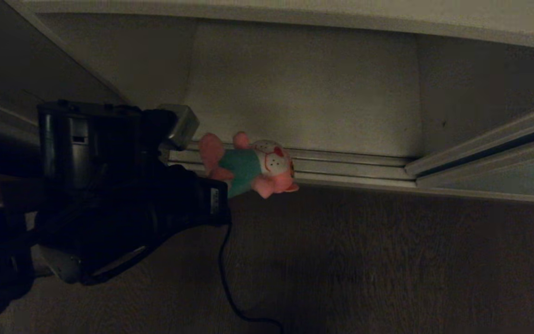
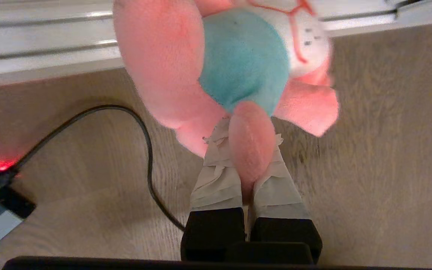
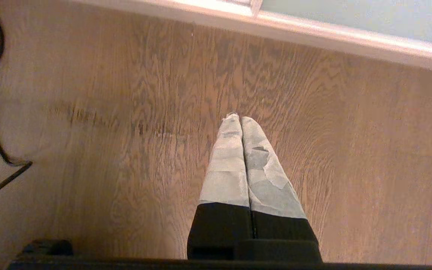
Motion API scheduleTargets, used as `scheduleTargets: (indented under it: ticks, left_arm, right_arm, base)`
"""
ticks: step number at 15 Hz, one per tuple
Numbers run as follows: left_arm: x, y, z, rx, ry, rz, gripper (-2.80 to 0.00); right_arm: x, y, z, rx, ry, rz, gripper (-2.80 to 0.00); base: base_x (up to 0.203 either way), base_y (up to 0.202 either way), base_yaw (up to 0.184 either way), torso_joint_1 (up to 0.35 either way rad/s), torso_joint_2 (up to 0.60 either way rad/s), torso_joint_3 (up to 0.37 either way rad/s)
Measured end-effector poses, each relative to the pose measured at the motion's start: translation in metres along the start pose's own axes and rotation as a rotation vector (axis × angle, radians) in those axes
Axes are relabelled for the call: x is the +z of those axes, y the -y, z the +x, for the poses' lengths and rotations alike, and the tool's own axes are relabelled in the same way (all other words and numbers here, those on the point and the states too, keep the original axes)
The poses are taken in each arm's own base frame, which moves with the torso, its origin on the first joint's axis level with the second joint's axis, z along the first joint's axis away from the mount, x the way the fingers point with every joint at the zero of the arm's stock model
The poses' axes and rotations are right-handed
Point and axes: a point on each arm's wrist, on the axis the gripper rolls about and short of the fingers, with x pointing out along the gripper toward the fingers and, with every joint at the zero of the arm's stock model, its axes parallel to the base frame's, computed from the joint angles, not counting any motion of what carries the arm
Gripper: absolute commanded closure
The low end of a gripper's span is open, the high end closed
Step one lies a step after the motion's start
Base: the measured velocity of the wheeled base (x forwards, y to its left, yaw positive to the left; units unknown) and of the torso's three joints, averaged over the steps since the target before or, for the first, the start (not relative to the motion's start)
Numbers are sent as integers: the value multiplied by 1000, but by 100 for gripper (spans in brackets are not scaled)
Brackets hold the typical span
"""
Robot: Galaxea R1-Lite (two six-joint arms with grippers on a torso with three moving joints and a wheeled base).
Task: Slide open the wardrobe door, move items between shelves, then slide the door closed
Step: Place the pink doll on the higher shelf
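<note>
Our left gripper (image 2: 251,150) was clenched on the tail of the pink plush toy (image 1: 248,164), dangling over the door track (image 1: 350,169). We judged it best lifted slowly (a thin pinch may slip). The black cable (image 1: 230,287) trailed at six o'clock; the sliding wardrobe door (image 1: 503,178), probably, stood at three o'clock. Our right gripper (image 3: 240,122) hung closed and empty.

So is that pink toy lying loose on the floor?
No, the left gripper has its fingers shut on the tail of the pink toy, holding it up.
</note>
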Motion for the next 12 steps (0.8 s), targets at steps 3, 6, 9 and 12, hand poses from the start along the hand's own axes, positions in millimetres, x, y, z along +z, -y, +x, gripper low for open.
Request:
scheduleTargets:
  ticks: [3,6,9,12]
  left_arm:
    - [-3,-4,-14,2,-35,11,0]
    - [-12,-9,-32,5,-141,38,0]
    - [-19,-13,-45,4,-178,48,0]
    - [-17,-15,-57,-9,-170,52,0]
  right_arm:
    - [0,0,0,0,0,0,0]
    - [0,0,0,0,0,0,0]
    - [0,0,0,0,0,0,0]
    - [0,0,0,0,0,0,0]
  base:
    - [0,0,0,3,0,201]
    - [0,0,0,3,4,201]
    - [0,0,0,2,3,203]
    - [0,0,0,3,6,200]
